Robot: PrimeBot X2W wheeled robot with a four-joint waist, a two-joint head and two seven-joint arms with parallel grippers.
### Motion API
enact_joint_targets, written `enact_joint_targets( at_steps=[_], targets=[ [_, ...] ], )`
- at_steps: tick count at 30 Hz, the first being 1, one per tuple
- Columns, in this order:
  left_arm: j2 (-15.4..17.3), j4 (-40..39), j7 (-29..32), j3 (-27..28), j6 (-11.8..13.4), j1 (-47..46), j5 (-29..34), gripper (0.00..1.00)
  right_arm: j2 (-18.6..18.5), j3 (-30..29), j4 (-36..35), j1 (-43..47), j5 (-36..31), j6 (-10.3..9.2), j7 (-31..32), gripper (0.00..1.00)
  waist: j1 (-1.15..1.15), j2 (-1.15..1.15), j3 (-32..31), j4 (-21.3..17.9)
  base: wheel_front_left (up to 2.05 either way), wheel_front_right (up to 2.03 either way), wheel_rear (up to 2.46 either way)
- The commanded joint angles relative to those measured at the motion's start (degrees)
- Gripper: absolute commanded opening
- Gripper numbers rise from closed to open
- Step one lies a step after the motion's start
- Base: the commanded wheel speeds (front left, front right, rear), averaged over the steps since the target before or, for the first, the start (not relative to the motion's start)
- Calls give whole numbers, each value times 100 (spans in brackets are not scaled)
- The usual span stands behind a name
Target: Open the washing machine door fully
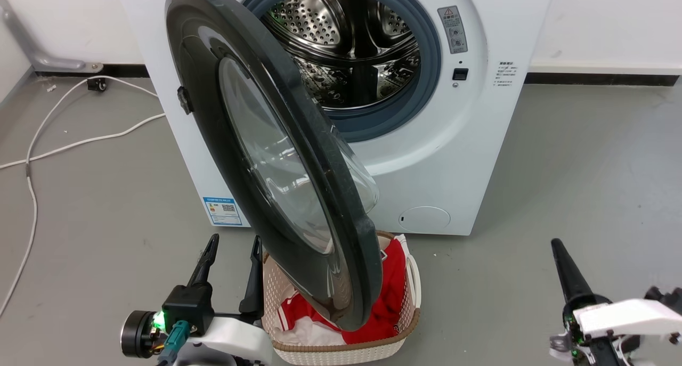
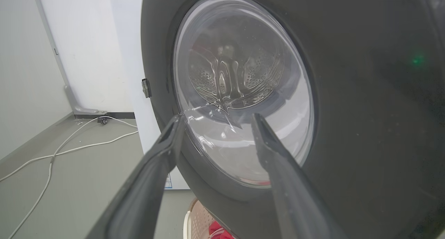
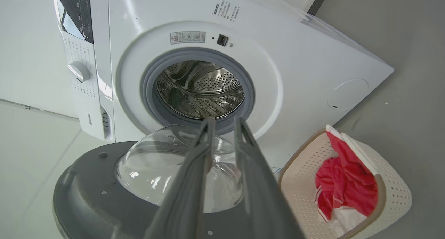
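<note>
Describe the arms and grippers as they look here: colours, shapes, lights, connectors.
Left gripper: two long, dark, tapering fingers on a black block with a green light, a teal connector below it, a black round cap at the side, a white forearm shell behind. Right gripper: same dark tapered fingers, white shell, small green light at the base.

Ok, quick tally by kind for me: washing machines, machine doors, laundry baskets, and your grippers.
washing machine: 1
washing machine door: 1
laundry basket: 1
grippers: 2, the left gripper and the right gripper
Total: 5
</note>
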Motion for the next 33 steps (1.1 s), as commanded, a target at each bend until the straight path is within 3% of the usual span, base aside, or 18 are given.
enact_joint_targets(
  at_steps=[1, 5, 7, 15, 20, 23, 33],
  targets=[
    [-2, -5, -13, 29, -9, 84, 24, 100, -24, -18, -33, 116, -182, 14, -162, 100, 0, 0, 1, -20, 0, 0, 0],
    [-3, -2, -13, 54, -5, 86, 35, 100, -75, -55, 148, 246, -1075, 14, -456, 100, 0, 0, -2, -77, 0, 0, 0],
    [-2, 5, -13, 59, -1, 86, 26, 100, -170, -167, 340, 202, -1930, 14, -539, 100, 0, 0, -1, -103, 0, 0, 0],
    [-2, -15, -13, 88, 38, 68, -2, 100, 471, -1467, 90, 127, -5392, 13, -571, 100, 0, 0, 32, -175, 0, 0, 0],
    [-2, -20, -13, 135, 37, 76, 14, 100, 853, -1779, -496, 331, -7154, 7, -572, 100, 0, 0, 50, -195, 0, 0, 0],
    [-2, -4, -13, 149, 9, 90, 36, 100, 1000, -1780, -748, 529, -7856, 6, -572, 100, 0, 0, 49, -199, 0, 0, 0],
    [-2, 8, -13, 185, -6, 71, 70, 100, 1244, -1704, -1011, 969, -8505, 6, -573, 100, 0, 0, 60, -245, 0, 0, 0]
  ],
)
